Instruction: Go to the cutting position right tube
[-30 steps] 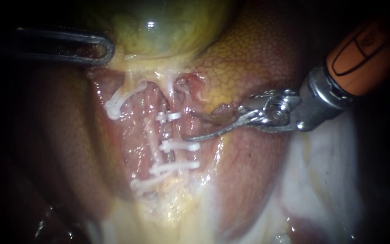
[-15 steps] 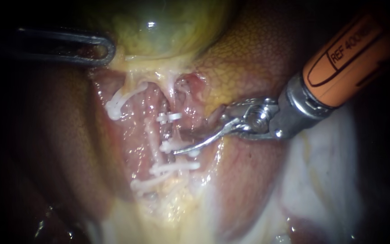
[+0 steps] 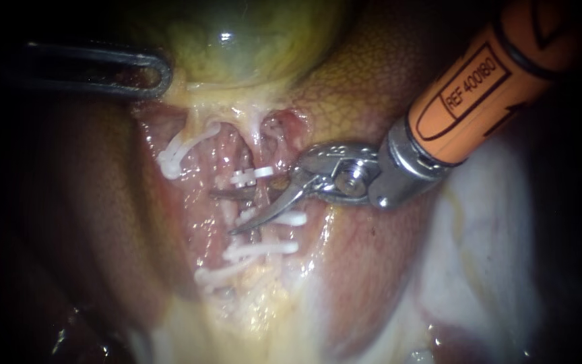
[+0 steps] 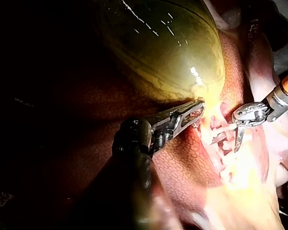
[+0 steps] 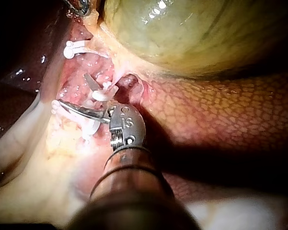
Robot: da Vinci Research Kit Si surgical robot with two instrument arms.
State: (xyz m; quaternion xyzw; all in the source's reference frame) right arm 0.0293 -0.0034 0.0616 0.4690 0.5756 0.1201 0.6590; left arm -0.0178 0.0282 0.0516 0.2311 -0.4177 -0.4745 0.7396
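**Endoscope view**
- Left instrument [image 3: 149,71]: entering from the left. Looped jaws clenched on the yellow lower edge of the gallbladder [image 3: 237,40].
- Right instrument [image 3: 221,214]: orange shaft entering from the upper right, metal wrist over the liver [image 3: 372,87]. Two thin blades parted in a V, gripping nothing.
- Right tube [image 3: 256,155]: running down from the gallbladder's neck through the pink bed. Lying between the parted blades, in the stretch between upper clip [image 3: 250,175] and middle clip [image 3: 289,219]. Contact between blades and tube: cannot tell.
- Lower clip [image 3: 261,249]: below the nearer blade, apart from it.
- Upper left clip [image 3: 173,158] and lowest clip [image 3: 213,275]: on the neighbouring strand to the left, clear of both instruments.

**Left wrist view**
- Left instrument [image 4: 194,109]: jaws closed on tissue at the lower margin of the gallbladder [image 4: 168,48]. Liver [image 4: 86,105] beside and under the shaft.
- Right instrument [image 4: 233,138]: ahead of those jaws and apart from them. Blades apart, over the white clips.

**Right wrist view**
- Right instrument [image 5: 73,88]: blades spread wide, the longer one lying across the bed, the other pointing up and to the left.
- Upper clip [image 5: 104,94]: just ahead of the wrist, in the crotch of the blades.
- Liver [image 5: 221,115]: beside the shaft.
- Right tube: mostly hidden here by clips and blades.
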